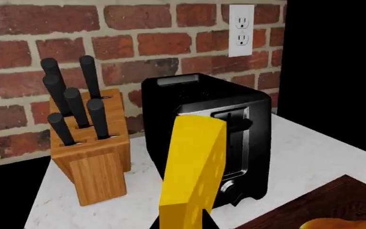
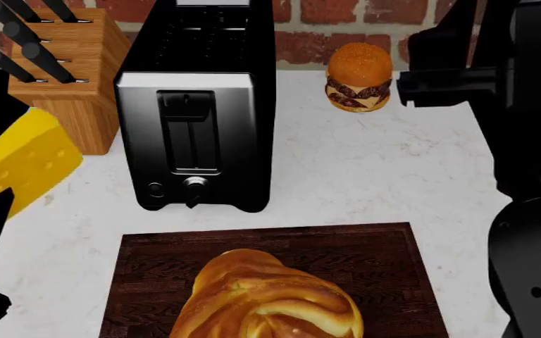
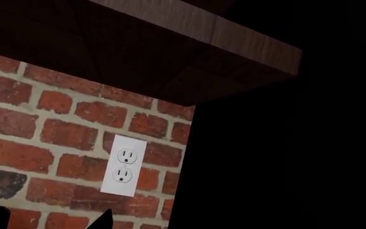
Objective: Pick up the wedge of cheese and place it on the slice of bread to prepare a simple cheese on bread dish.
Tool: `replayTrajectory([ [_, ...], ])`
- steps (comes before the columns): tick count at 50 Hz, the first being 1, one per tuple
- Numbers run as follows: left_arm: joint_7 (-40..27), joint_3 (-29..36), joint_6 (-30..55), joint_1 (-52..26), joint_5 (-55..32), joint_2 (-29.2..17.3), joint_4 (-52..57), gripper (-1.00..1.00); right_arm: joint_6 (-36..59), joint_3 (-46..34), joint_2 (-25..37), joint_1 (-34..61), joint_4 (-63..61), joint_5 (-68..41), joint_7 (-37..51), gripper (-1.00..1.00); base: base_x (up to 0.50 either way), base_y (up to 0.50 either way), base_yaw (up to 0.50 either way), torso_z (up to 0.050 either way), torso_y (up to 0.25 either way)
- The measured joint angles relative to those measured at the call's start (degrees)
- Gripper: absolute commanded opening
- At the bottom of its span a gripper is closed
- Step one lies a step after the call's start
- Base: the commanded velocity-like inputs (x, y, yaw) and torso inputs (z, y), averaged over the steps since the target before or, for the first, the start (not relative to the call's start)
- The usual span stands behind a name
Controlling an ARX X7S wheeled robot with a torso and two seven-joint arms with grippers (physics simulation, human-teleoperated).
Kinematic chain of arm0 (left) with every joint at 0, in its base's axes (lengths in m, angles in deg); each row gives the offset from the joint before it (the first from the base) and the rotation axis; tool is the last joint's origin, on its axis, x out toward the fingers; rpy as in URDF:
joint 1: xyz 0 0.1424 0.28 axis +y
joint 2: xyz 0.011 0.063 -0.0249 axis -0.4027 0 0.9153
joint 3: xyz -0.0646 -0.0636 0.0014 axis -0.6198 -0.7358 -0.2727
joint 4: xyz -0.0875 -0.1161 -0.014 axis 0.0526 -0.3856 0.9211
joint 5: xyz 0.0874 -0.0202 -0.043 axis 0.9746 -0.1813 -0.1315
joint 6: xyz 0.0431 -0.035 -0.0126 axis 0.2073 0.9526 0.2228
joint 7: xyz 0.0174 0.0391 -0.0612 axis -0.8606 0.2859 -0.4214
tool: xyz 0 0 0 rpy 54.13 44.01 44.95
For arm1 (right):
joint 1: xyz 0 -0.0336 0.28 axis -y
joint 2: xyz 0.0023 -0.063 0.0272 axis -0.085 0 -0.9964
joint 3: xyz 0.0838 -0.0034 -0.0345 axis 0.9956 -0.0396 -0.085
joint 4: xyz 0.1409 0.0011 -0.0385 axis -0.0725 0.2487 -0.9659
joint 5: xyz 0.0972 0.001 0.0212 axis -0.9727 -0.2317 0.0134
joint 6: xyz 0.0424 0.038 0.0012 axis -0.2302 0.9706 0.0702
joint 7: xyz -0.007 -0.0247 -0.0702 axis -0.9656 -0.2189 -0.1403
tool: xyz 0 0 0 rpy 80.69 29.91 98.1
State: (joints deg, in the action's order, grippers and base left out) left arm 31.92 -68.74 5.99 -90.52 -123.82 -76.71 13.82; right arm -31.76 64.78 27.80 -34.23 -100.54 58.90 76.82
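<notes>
The left end effector (image 1: 181,224) sits at the very edge of the left wrist view, its fingertips barely visible, and it is closed on the lower end of the wedge of cheese (image 1: 192,167), which stands up from it almost on end. In the head view the cheese (image 2: 22,165) hangs above the worktop's left edge, beside the knife block (image 2: 73,77) and clear of the toaster (image 2: 200,105).

The wedge looks stiff and light, with smooth faces that may slip, so a hold across its two flat faces near the thick rind end seems safest. The present hold is low on the piece, and the long free end could swing.

The slice of bread (image 2: 265,299), a lumpy glossy loaf, lies on the dark cutting board (image 2: 383,260) at the worktop's front edge. Its rounded top gives little flat support, so the cheese may slide off.

The right end effector (image 3: 100,220) shows only a dark tip; whether it is wide or closed cannot be told. It is raised toward the brick wall (image 3: 55,152), facing the wall socket (image 3: 124,165).
</notes>
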Motion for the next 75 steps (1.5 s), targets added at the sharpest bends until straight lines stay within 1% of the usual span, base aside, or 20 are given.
replayTrajectory([
  [16,-0.8,3.4,2.6,-5.5,-3.0,2.0,0.4,-1.0,-0.6,0.3,0.0,-0.8,0.0,-0.1,0.2,1.0,0.0,0.0,0.0,0.0,0.0],
  [36,-4.5,4.4,9.8,-13.4,-10.9,5.2,1.9,-1.0,-1.7,0.5,-0.2,-1.4,0.3,-0.2,0.4,1.0,0.0,0.0,0.0,0.0,0.0],
  [56,-6.6,5.8,13.5,-18.0,-17.4,7.8,2.8,-1.0,-2.2,0.4,-0.3,-2.0,0.5,-0.3,0.6,1.0,0.0,0.0,0.0,0.0,0.0],
  [75,-7.1,6.2,14.4,-19.2,-19.2,8.5,3.1,-1.0,-2.3,0.4,-0.3,-2.1,0.5,-0.4,0.6,1.0,0.0,0.0,0.0,0.0,0.0],
])
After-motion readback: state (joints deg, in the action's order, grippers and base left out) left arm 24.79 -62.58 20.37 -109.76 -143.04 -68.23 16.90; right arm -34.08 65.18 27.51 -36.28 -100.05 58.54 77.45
